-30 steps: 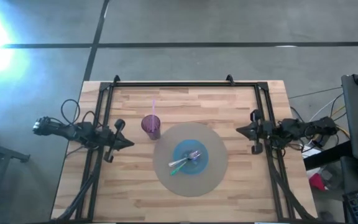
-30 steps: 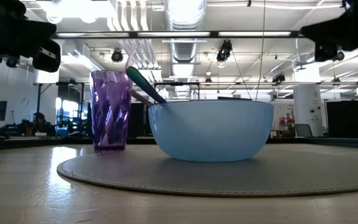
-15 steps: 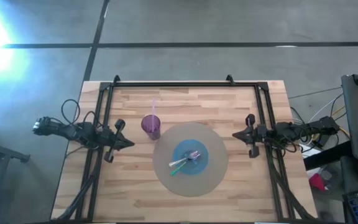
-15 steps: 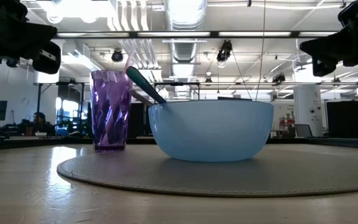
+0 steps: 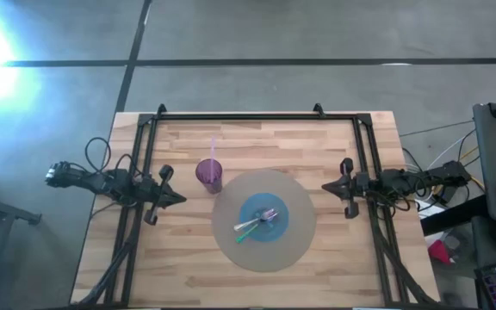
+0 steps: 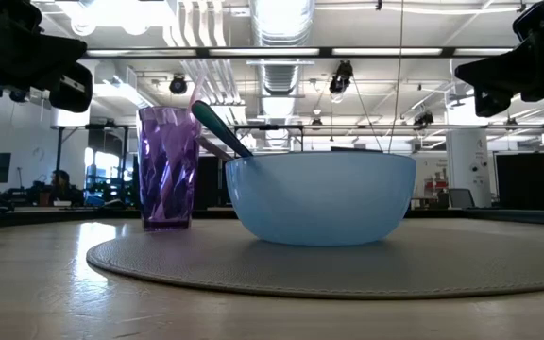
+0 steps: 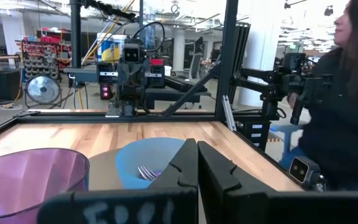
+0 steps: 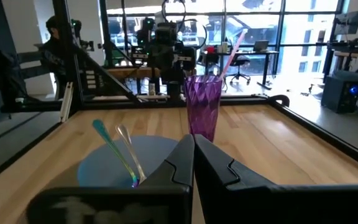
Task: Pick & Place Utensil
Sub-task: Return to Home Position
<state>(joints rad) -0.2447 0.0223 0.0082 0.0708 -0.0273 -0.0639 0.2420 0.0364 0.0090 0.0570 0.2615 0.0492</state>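
A light blue bowl (image 5: 278, 226) (image 6: 319, 198) stands on a round grey placemat (image 5: 231, 241) at the table's middle. A clear-handled fork (image 5: 268, 213) (image 7: 146, 172) and a teal-handled utensil (image 6: 220, 129) (image 8: 107, 144) lie in it, their handles leaning on the rim toward the left. A purple cup (image 5: 209, 174) (image 6: 168, 168) with a pink straw stands beside the mat's far left. My left gripper (image 5: 180, 199) (image 7: 197, 165) hovers shut left of the mat. My right gripper (image 5: 325, 186) (image 8: 193, 163) hovers shut right of it. Both point level at the bowl.
A black frame (image 5: 239, 118) runs along the table's far, left and right sides. Bare wood (image 5: 257, 142) lies between the mat and the far rail. A person (image 7: 347, 93) stands beyond the table's edge in the left wrist view, another (image 8: 55, 37) in the right wrist view.
My right gripper has sunk a little and edged toward the bowl, then held still. Its fingers stay shut. The bowl, the utensils and the cup have not moved.
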